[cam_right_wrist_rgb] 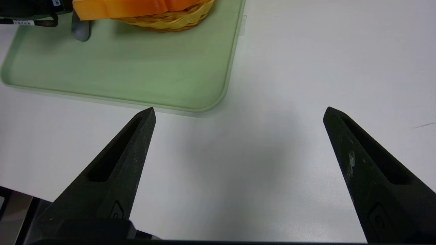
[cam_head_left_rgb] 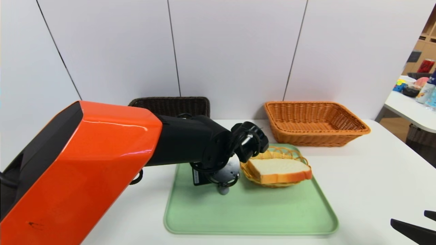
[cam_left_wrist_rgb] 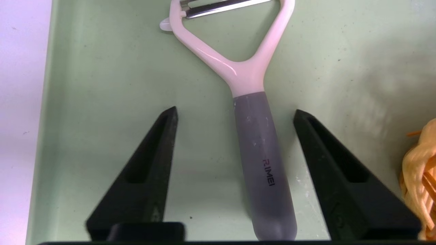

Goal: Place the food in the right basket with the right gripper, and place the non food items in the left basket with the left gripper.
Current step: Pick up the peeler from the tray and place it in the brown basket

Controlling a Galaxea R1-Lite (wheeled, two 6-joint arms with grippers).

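The pink Y-shaped peeler [cam_left_wrist_rgb: 252,68] with a grey handle lies flat on the green tray [cam_head_left_rgb: 252,211]. My left gripper [cam_left_wrist_rgb: 235,110] is low over it and open, one finger on each side of the handle with a gap on both sides. In the head view only the handle's end [cam_head_left_rgb: 223,190] pokes out from under the left wrist. The slice of bread [cam_head_left_rgb: 279,169] rests on a small oval yellow basket [cam_head_left_rgb: 272,154] on the tray. My right gripper [cam_right_wrist_rgb: 239,109] hangs open over bare table at the near right [cam_head_left_rgb: 408,217], holding nothing.
The dark brown left basket [cam_head_left_rgb: 170,105] stands at the back, partly behind my left arm. The orange-tan right basket [cam_head_left_rgb: 315,122] stands at the back right, with nothing in the part I see. A second table with bottles [cam_head_left_rgb: 425,92] is at the far right.
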